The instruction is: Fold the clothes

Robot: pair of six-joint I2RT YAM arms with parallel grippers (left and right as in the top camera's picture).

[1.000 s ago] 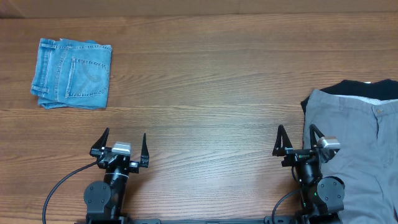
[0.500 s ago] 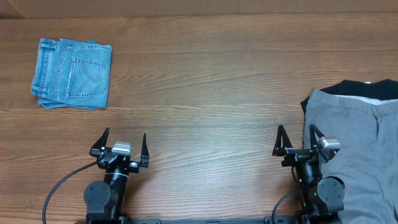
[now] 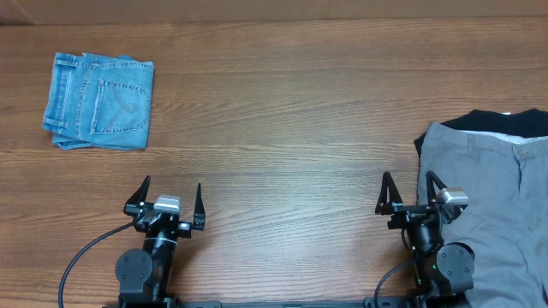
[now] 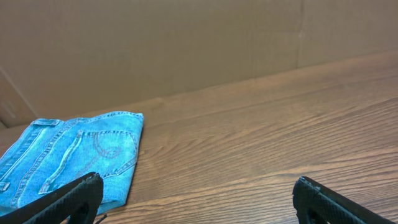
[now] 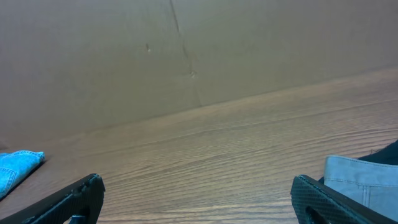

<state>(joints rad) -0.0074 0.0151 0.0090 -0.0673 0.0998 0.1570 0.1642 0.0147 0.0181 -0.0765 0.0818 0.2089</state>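
The grey trousers lie spread at the right edge of the table, buttoned waistband toward the back, partly running out of view. A corner of them shows in the right wrist view. My right gripper is open and empty at the left edge of the trousers, its right finger over them; its fingers stand wide apart, the left one over bare wood. My left gripper is open and empty at the front left, far from the trousers; its fingers are wide apart.
Folded light-blue jeans lie at the back left, also in the left wrist view. A black garment lies under the trousers' back edge. A cardboard wall stands behind the wooden table.
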